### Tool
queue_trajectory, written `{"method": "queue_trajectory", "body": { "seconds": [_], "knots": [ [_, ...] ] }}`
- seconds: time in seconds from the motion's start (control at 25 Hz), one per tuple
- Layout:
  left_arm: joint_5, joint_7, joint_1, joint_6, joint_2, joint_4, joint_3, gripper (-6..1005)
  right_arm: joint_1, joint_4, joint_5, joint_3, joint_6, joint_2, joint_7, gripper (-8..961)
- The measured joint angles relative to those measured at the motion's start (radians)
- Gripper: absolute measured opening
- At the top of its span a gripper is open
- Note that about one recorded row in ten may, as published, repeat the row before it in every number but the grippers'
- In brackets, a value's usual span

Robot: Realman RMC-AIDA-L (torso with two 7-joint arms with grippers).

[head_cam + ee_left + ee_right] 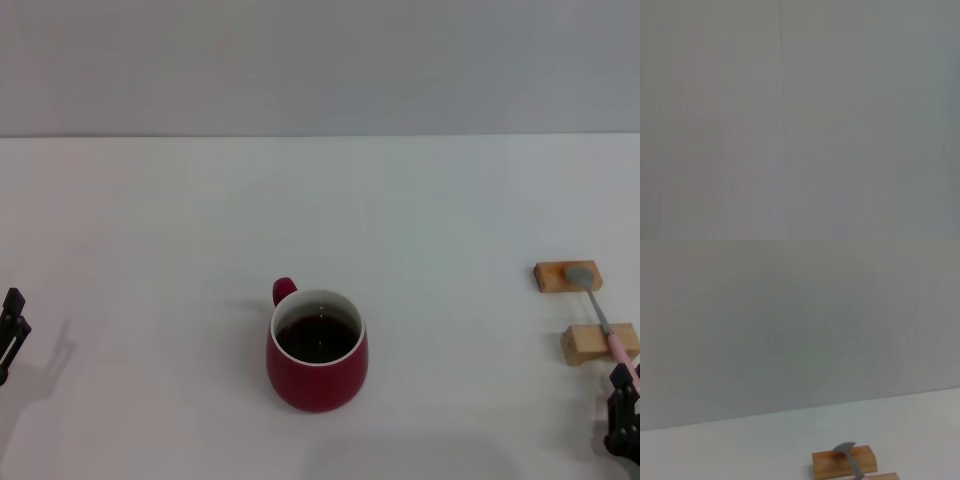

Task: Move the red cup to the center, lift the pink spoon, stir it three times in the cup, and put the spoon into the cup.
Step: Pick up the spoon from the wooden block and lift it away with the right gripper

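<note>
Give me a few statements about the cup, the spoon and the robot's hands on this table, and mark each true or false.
1. The red cup stands upright with dark liquid inside. True.
2. The pink spoon is already in the cup. False: it lies across two wooden blocks on the robot's right, apart from the cup.
3. The right hand is near the spoon's pink handle end. True: it sits just at the table's near edge, by that end.
4. The left hand is gripping the cup's handle. False: it is far off at the left edge, holding nothing.
5. The spoon's bowl rests on the farther block. True.
</note>
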Motion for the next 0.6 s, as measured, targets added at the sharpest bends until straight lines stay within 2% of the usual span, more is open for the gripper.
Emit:
{"method": "queue_trajectory", "body": {
  "seconds": [0.28,0.6],
  "knots": [
    [0.000,0.000,0.000,0.006,-0.001,0.000,0.000,860,0.003,0.058,0.000,0.003,-0.024,-0.001,-0.136,73],
    [0.000,0.000,0.001,0.010,-0.002,-0.001,0.000,860,0.010,0.162,-0.006,-0.006,-0.192,-0.014,-0.296,69]
  ]
}}
